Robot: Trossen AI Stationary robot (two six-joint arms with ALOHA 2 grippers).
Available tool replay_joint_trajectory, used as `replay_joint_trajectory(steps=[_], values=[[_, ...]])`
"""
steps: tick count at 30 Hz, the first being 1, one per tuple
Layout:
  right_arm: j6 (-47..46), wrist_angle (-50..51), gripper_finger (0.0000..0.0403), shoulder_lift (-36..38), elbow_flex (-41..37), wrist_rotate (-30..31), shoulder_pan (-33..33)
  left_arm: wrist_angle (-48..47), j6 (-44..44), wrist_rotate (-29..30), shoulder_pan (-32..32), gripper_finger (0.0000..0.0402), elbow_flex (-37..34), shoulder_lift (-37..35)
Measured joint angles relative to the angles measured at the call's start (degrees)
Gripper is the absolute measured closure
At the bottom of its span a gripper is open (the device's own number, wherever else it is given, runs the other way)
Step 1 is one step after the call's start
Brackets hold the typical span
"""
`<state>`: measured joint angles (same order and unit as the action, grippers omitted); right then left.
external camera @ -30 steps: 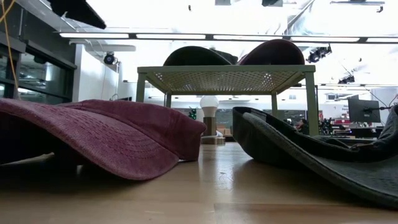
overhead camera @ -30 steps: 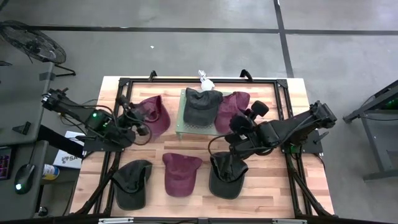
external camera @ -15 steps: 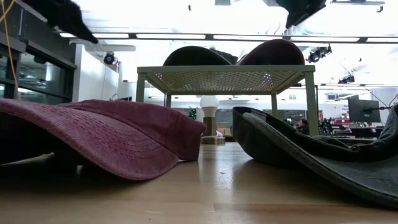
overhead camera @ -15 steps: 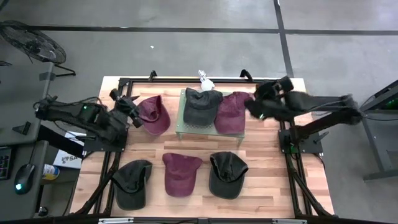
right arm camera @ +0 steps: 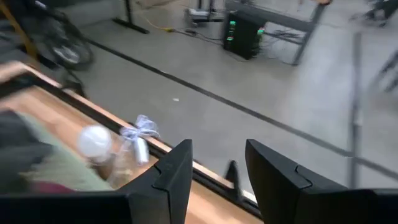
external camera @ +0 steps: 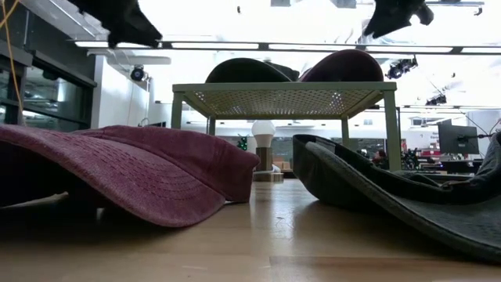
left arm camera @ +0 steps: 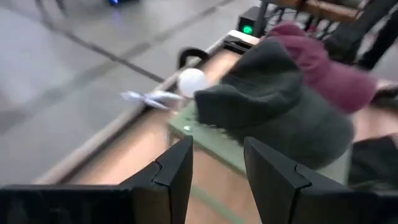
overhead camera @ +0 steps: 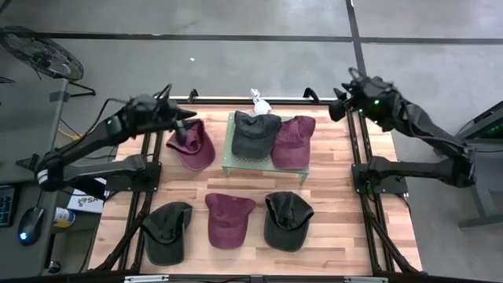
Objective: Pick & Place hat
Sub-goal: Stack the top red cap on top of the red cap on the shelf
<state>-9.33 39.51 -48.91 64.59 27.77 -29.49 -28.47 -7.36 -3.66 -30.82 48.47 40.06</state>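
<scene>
From my remote station, the table [overhead camera: 346,236] shows its near row first: a dark cap [overhead camera: 167,231] at the left, a maroon cap [overhead camera: 227,219] in the middle and a second dark cap [overhead camera: 286,220] at the right, each apart from its neighbour, with bare wood between them and the near edge. Beyond that row a strip of open wood runs across the table. Farther back, the green mesh stand [overhead camera: 229,157] carries a dark hat [overhead camera: 255,132] and a maroon hat [overhead camera: 291,141] side by side and touching. Another maroon cap [overhead camera: 191,145] lies on the wood just left of the stand. My left gripper [overhead camera: 185,115] hangs above the far left of the table, over that cap, fingers [left arm camera: 171,174] apart and holding nothing. My right gripper [overhead camera: 335,110] hovers at the far right corner, beside the frame rail, its fingers [right arm camera: 174,171] likewise parted and empty. Both stand clear of the hats, with grey floor [overhead camera: 236,63] open past the far edge.
</scene>
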Motion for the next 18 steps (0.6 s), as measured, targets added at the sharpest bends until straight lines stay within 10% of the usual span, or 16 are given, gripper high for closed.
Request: replay_joint_trajectory(steps=[9, 18], values=[[-6.9, 8.5, 0.0265, -0.1, 6.7, -12.1, -4.9, -3.9, -19.1, -13.6, -19.1, 0.0261, 6.9, 16.4], [-7.5, 17.5, 0.0265, -0.3, 5.6, -14.7, -5.0, -10.0, -23.0, -9.2, -21.7, 0.0261, 8.2, 29.2]])
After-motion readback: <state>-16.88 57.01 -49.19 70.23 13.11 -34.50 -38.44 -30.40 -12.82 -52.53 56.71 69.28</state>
